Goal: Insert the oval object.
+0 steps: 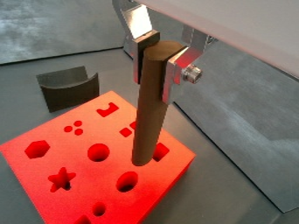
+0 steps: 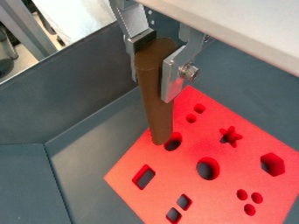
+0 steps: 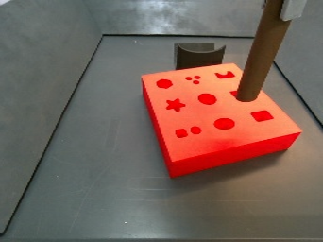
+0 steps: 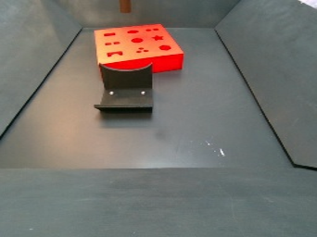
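Gripper [image 1: 158, 44] above red block [image 1: 70, 175], fingers clamped on oval object's [image 1: 153, 105] top end; held upright, tip in the air above the block, presumably for straight insertion.

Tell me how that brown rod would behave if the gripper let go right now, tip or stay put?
The oval object is held upright, clamped near its top by the gripper, its lower end in the air above the red block. Tall and slender, it would probably drop and tip over. Its smooth, rounded sides suggest it could roll afterwards. It looks stiff.
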Tool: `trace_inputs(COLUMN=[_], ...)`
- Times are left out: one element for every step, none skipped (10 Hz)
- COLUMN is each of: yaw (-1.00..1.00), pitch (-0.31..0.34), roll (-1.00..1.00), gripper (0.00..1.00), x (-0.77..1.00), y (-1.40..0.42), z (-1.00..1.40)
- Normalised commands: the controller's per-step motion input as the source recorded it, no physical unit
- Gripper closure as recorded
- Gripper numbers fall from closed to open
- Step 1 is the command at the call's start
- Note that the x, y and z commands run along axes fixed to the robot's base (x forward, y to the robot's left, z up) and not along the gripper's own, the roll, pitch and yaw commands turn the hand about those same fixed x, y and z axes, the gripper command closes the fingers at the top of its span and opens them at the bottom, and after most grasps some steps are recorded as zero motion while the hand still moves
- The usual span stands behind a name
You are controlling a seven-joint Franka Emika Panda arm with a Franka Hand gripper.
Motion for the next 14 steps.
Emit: trace_inputs(yaw=[-0.11,-0.17,-0.24,-0.29,-0.29,-0.20,-0.20,0.00,0.00,0.00,0.00,0.00,0.00,0.00], pitch=[0.000,0.000,0.000,0.000,0.059,0.000,-0.073,0.000,0.000,0.000,0.000,0.000,0.000,0.000], roll=[0.00,0.00,0.00,0.03,0.10,0.00,0.00,0.01,0.02,0.00,0.00,0.00,0.00,0.00], gripper=[1.00,1.00,1.00,1.00,1.00,1.00,1.00,1.00,1.00,1.00,1.00,1.00,1.00,1.00], x=[0.05,0.05,0.11,0.09,-0.06,-0.28,-0.24,0.00,0.00,0.00,0.00,0.00,0.00,0.00], y=[0.00,0.00,0.00,0.00,0.03,0.05,0.00,0.00,0.00,-0.01,-0.03,-0.09,-0.13,-0.05], z=[-0.53,-0.55,-0.57,-0.55,-0.45,0.00,0.15,-0.01,-0.12,-0.18,-0.15,-0.11,-0.12,-0.19])
